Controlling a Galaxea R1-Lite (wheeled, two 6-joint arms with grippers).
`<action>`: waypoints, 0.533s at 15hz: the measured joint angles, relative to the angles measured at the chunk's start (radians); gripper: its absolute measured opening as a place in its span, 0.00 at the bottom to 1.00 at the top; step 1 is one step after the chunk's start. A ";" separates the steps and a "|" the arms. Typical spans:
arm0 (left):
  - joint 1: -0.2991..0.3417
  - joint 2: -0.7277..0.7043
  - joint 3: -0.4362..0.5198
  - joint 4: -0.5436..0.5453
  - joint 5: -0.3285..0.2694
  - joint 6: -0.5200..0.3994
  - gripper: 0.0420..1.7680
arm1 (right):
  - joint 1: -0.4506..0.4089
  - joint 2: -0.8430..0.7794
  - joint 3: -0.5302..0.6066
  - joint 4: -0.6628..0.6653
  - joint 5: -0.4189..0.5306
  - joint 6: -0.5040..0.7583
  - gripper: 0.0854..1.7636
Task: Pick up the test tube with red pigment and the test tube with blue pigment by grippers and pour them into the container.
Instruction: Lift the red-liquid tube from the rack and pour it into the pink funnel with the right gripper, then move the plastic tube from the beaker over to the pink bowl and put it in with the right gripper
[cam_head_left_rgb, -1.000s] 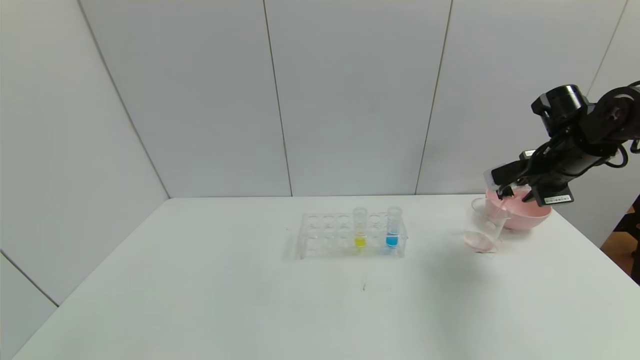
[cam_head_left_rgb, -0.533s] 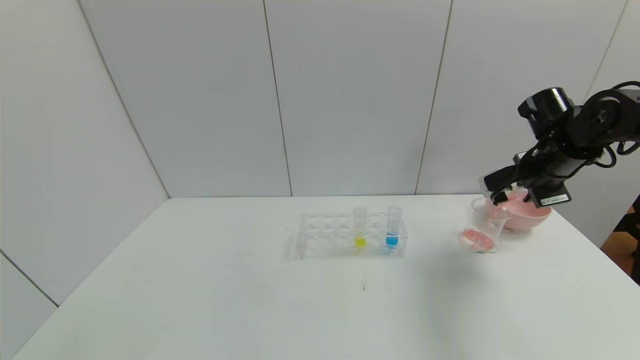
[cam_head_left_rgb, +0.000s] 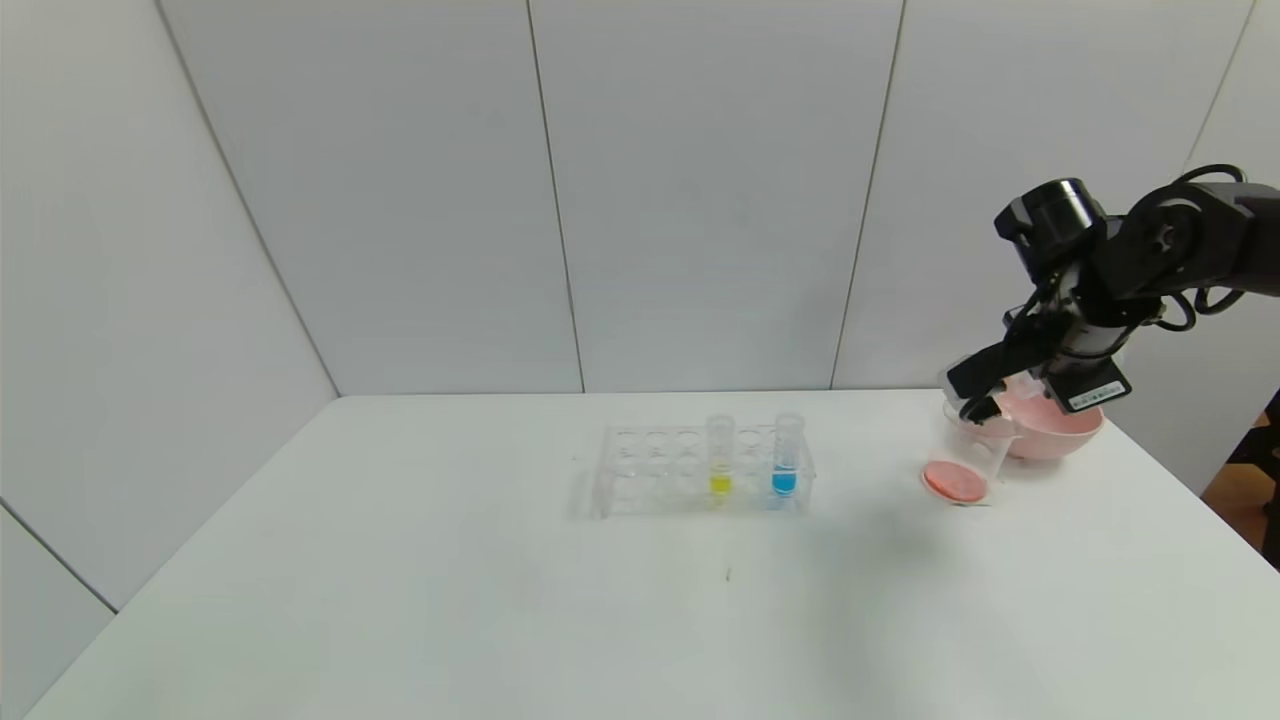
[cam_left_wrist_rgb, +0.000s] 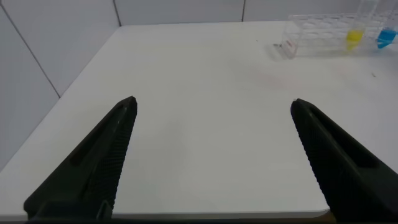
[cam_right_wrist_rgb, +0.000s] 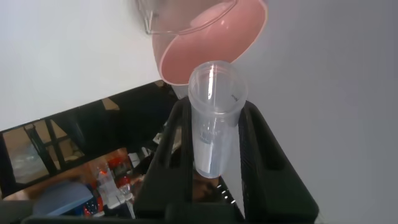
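Head view – right arm: the black two-fingered right gripper (cam_head_left_rgb: 982, 406) is clenched on the small clear round-bottomed test tube with red pigment (cam_head_left_rgb: 990, 413), tipped mouth-down at the rim of the small clear lipped beaker (cam_head_left_rgb: 968, 452), the container.
Head view – contents: a red-orange pool lies in the beaker's bottom; the tube looks drained.
Head view – waiting: the clear tube with bright blue liquid (cam_head_left_rgb: 787, 456) stands upright in the clear plastic rack (cam_head_left_rgb: 640, 470), near a yellow-liquid tube (cam_head_left_rgb: 720, 457), well apart from the beaker.
Head view – surroundings: a pink bowl (cam_head_left_rgb: 1055, 425) sits just behind the beaker on the white table (cam_head_left_rgb: 400, 600).
Left wrist view – left gripper (cam_left_wrist_rgb: 214, 155): released, jaws wide, hovering over bare table, idle.
Right wrist view – tube (cam_right_wrist_rgb: 214, 118): clear, nearly empty, clamped between both fingers (cam_right_wrist_rgb: 176, 146).
Right wrist view – advice: hold the mouth over the beaker until drips stop; lift without knocking the rim.
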 joint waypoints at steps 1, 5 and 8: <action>0.000 0.000 0.000 0.000 0.000 0.000 1.00 | 0.008 0.001 0.000 -0.009 -0.004 0.001 0.25; 0.000 0.000 0.000 0.000 0.000 0.000 1.00 | 0.029 0.004 0.000 -0.026 -0.005 0.007 0.25; 0.000 0.000 0.000 0.000 0.000 0.000 1.00 | 0.035 0.003 0.000 -0.026 -0.006 0.006 0.25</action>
